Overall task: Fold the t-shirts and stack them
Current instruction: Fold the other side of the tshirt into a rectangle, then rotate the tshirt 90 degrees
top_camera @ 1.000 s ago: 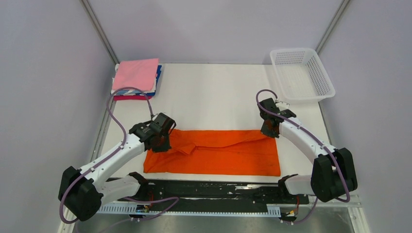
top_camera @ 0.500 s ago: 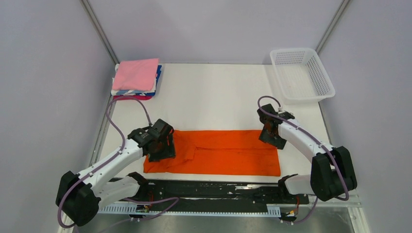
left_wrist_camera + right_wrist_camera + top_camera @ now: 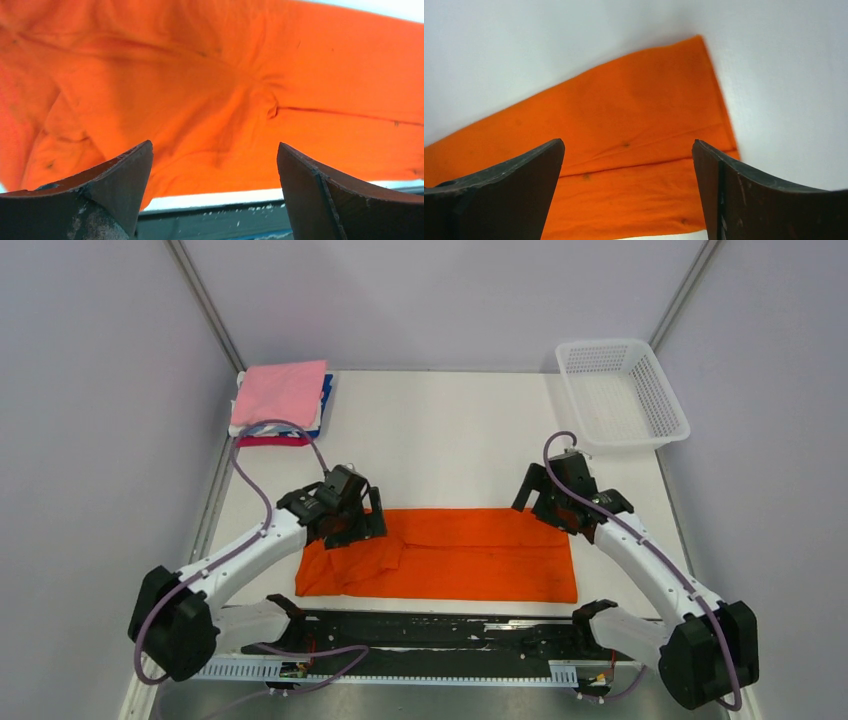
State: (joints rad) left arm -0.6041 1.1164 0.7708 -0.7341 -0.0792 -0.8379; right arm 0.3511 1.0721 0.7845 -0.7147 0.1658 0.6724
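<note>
The orange t-shirt (image 3: pixel 450 555) lies flat on the table as a long folded band near the front edge. My left gripper (image 3: pixel 368 522) hovers over its far left corner, open, with nothing between the fingers; below it the left wrist view shows wrinkled orange cloth (image 3: pixel 200 90). My right gripper (image 3: pixel 532 502) stands open above the far right corner, and the right wrist view shows the shirt's end (image 3: pixel 634 115) under empty jaws. A stack of folded t-shirts (image 3: pixel 283 398), pink on top, rests at the back left corner.
A white mesh basket (image 3: pixel 672 412) stands at the back right. White table top (image 3: pixel 440 440) stretches between the stack, the basket and the orange shirt. A black rail (image 3: pixel 440 630) runs along the front edge, by the arm bases.
Both grippers have opened and let go of the orange shirt's far edge. The cloth now lies flat. The right wrist has risen, and both have tilted back.
</note>
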